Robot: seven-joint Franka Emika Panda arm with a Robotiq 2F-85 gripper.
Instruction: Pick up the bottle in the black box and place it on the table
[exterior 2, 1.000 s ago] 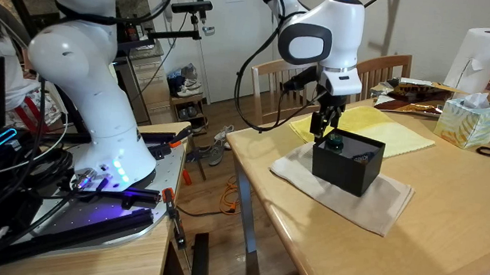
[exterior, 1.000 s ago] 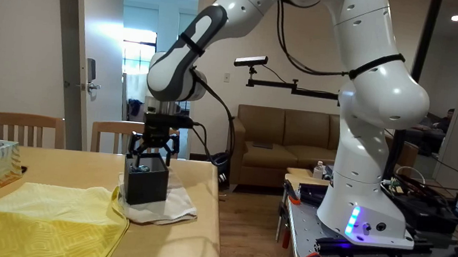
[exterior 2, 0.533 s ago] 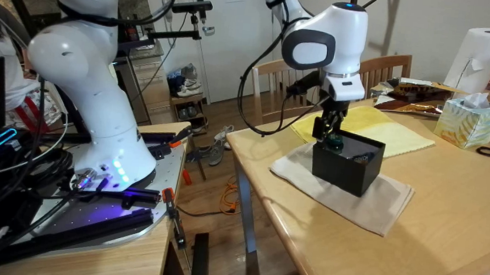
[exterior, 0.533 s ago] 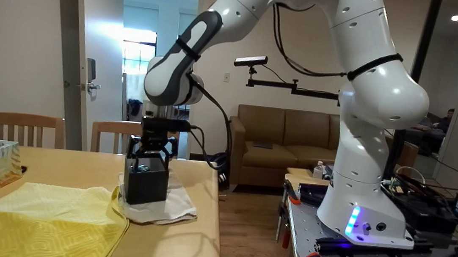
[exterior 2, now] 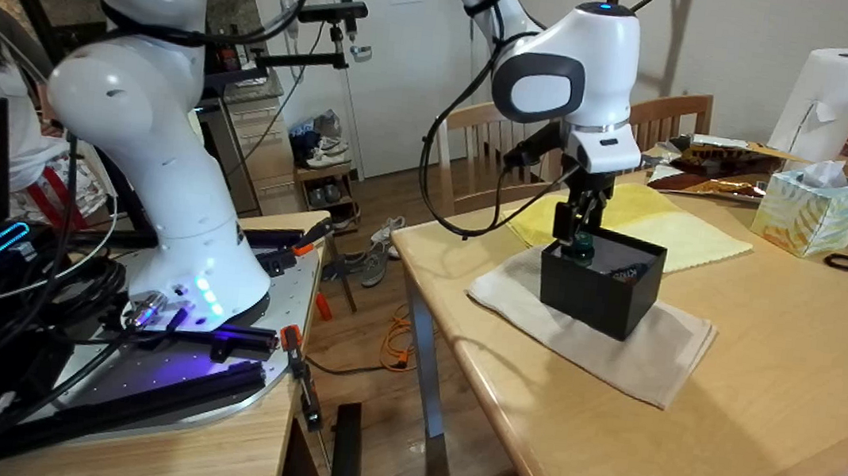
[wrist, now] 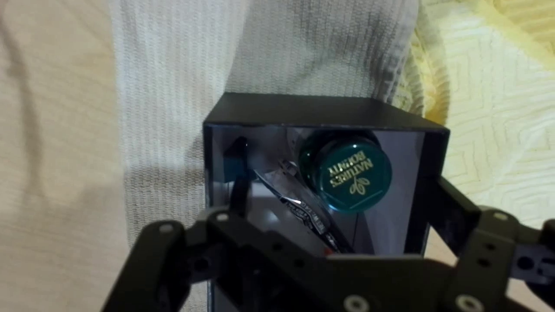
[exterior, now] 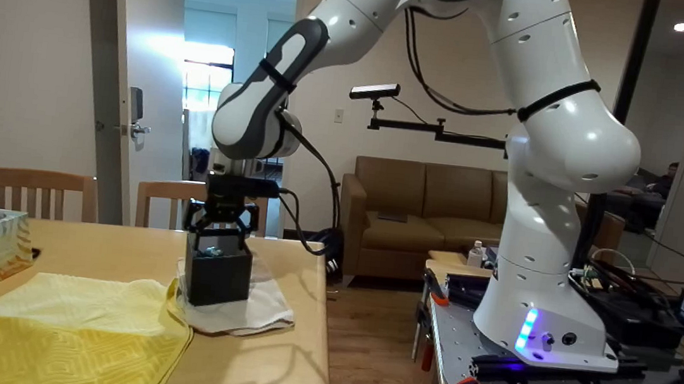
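In an exterior view the gripper [exterior 2: 578,230] points down at the black box [exterior 2: 597,299], where the bottle [exterior 2: 584,249] shows its green top; the box sits on a beige cloth [exterior 2: 645,367] near the robot-side edge of the table [exterior 2: 784,375], and a yellow cloth [exterior 2: 684,229] lies near the edge by the chairs [exterior 2: 444,162]

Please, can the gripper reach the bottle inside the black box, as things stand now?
Probably yes: the open gripper is over the uncovered black box, and in the wrist view the bottle shows between its fingers. However, one finger overlaps the box's wall there, so it may catch.
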